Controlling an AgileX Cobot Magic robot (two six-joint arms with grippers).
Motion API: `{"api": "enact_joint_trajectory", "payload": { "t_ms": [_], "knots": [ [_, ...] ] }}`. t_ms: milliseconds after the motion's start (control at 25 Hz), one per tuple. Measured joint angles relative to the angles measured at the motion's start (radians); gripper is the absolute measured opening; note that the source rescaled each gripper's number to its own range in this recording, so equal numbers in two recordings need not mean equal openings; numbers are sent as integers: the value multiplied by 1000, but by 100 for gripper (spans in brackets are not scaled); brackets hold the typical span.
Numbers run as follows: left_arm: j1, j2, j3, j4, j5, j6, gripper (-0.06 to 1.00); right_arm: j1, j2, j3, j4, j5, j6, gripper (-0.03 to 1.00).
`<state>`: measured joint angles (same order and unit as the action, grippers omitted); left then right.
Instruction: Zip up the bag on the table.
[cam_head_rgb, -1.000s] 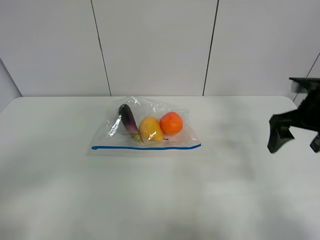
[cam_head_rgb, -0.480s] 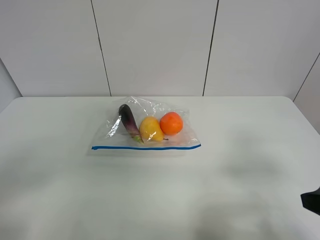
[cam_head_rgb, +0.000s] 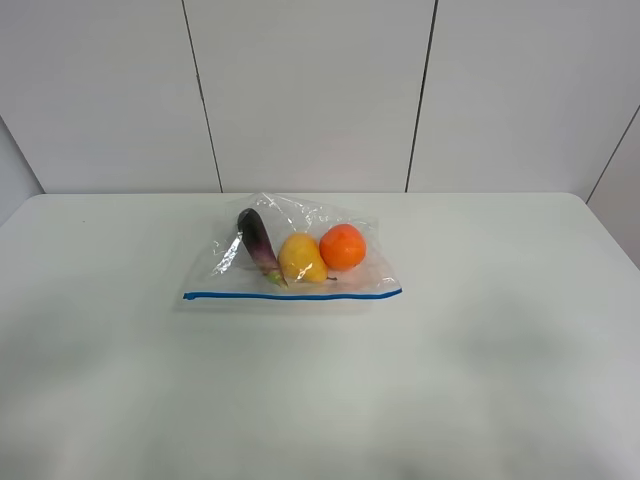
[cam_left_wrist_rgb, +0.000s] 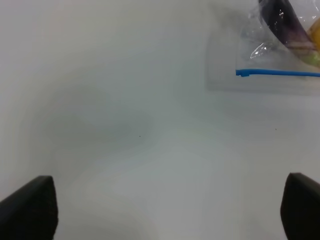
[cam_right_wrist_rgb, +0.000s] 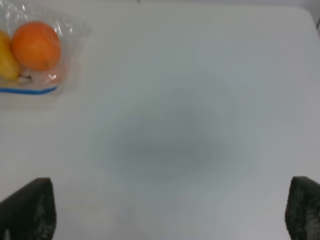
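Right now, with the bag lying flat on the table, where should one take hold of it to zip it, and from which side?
Grip the bag at the left end of its blue strip, coming from above on the near side. The strip lies straight along the near edge, clear of the produce, and that end lies closest to the open left tool.

pale grey panelled wall (cam_head_rgb: 310, 95) behind, split by thin dark vertical seams (cam_head_rgb: 421, 95).
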<state>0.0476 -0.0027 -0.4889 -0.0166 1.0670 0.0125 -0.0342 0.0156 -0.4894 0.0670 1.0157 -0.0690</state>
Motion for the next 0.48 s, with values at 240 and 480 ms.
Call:
{"api": "enact_joint_trajectory", "payload": {
  "t_ms": [240, 480],
  "knots": [
    [0, 0, 0, 0, 0, 0, 100, 0, -21, 0, -1, 1, 0, 100],
    [0, 0, 0, 0, 0, 0, 100, 0, -23, 0, -1, 1, 0, 100]
  ]
}}
